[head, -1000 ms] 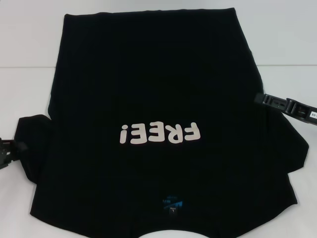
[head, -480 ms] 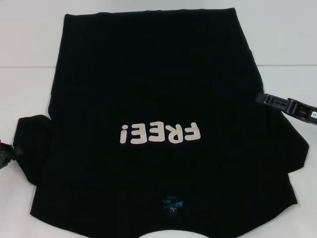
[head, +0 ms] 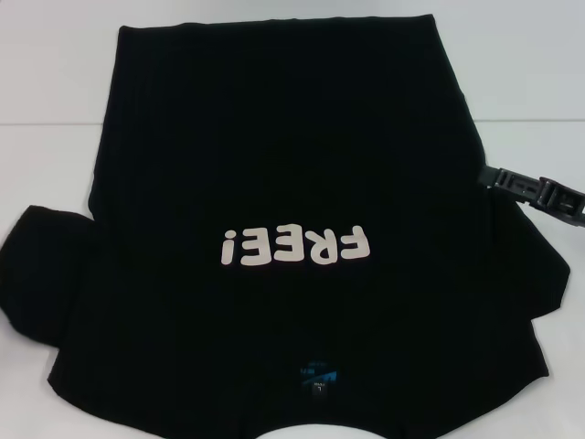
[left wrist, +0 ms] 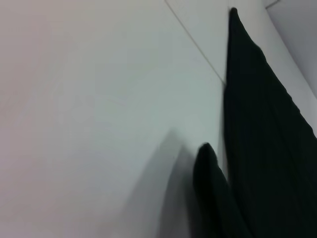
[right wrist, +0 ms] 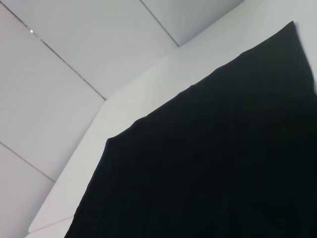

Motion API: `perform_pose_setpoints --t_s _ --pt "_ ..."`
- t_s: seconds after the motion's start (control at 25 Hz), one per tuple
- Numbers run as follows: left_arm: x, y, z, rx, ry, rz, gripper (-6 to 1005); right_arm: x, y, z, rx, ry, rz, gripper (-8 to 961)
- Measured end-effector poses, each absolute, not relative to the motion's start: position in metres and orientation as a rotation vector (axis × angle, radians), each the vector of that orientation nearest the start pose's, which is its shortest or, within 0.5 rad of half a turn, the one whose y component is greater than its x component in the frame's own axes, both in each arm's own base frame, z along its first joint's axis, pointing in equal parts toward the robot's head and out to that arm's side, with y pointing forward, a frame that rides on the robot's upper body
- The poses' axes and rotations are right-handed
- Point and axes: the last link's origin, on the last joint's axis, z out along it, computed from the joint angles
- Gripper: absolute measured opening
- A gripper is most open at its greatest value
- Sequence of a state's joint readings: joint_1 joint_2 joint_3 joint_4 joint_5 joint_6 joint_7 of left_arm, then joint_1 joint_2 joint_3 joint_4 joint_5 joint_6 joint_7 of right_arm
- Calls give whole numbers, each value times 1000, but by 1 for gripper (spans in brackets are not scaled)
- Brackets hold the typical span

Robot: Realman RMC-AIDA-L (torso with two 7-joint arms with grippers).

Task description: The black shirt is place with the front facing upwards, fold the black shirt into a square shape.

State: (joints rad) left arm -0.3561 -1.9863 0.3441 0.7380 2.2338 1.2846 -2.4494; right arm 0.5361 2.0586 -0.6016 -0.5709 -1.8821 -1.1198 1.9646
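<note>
The black shirt (head: 274, 146) lies spread flat on the white table (head: 55, 73), front up. Its white "FREE!" print (head: 292, 245) reads upside down and the blue neck label (head: 315, 375) is near the front edge. The left sleeve (head: 41, 283) lies spread out to the left. My right gripper (head: 489, 176) is at the shirt's right edge, just above the right sleeve (head: 530, 265). My left gripper is out of view. The left wrist view shows the shirt's edge (left wrist: 267, 124) and a sleeve tip (left wrist: 210, 188) lifted off the table. The right wrist view shows the shirt's hem end (right wrist: 208, 163).
A seam (head: 46, 123) runs across the white table top. Bare table lies on both sides of the shirt and beyond its far hem. The right wrist view shows the table's far edge (right wrist: 148, 74) with pale tiles behind.
My left gripper has closed on the left sleeve and left the head view. The sleeve now lies farther out to the left. My right gripper has shifted slightly to the right.
</note>
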Motion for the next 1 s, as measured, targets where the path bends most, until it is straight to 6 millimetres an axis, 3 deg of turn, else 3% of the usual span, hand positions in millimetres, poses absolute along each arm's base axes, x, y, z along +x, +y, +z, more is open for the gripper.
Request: perform_pose_setpoints --t_s 0.28,0.48,0.68,0.84,1.0 --pt "-404 304 110 -1485 -1944 -703 61 313 375 25 -1959 1493 841 882" --pt "-392 310 110 -1557 -1953 -712 76 313 375 24 -1961 1495 840 881" --pt "-357 321 100 -1724 -1983 -827 91 313 374 24 -1968 1497 835 881" --pt "-326 338 80 -1850 -1992 -864 104 313 374 23 -1972 1497 833 882" --pt "-313 352 59 -1888 -1993 -822 116 312 373 23 -1981 1498 835 882"
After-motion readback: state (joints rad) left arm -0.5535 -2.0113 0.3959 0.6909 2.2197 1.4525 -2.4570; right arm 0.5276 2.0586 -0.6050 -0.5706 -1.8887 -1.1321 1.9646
